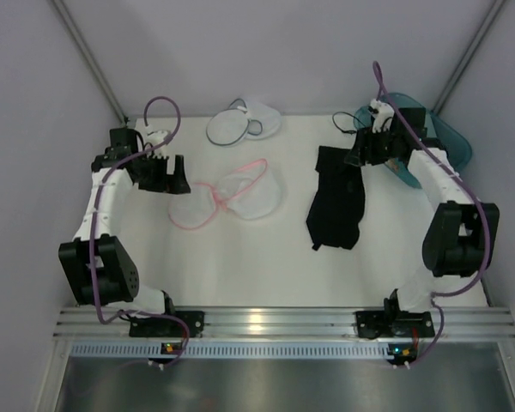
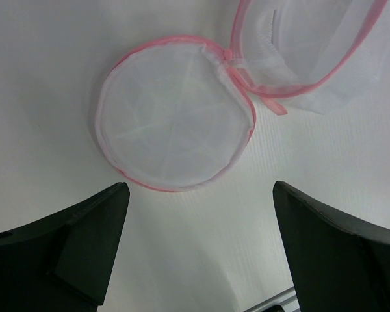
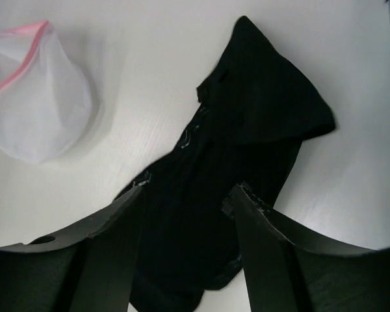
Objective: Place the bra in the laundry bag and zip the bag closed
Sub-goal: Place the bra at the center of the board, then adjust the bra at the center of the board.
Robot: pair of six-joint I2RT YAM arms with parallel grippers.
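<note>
As in both wrist views, laundry bag (image 1: 229,129) visible overhead.

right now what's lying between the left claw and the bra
The open pink-rimmed mesh bag lies between the left claw and the bra; the top view shows it.

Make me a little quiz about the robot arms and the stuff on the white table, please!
1. True or false: the bra already lies inside the laundry bag.
2. What colour is the rim of the round bag below the left gripper? A pink, B green, C black.
3. Fill the gap: the right gripper hangs with jaws apart over the ____.
Key: 1 false; 2 A; 3 bra.
</note>
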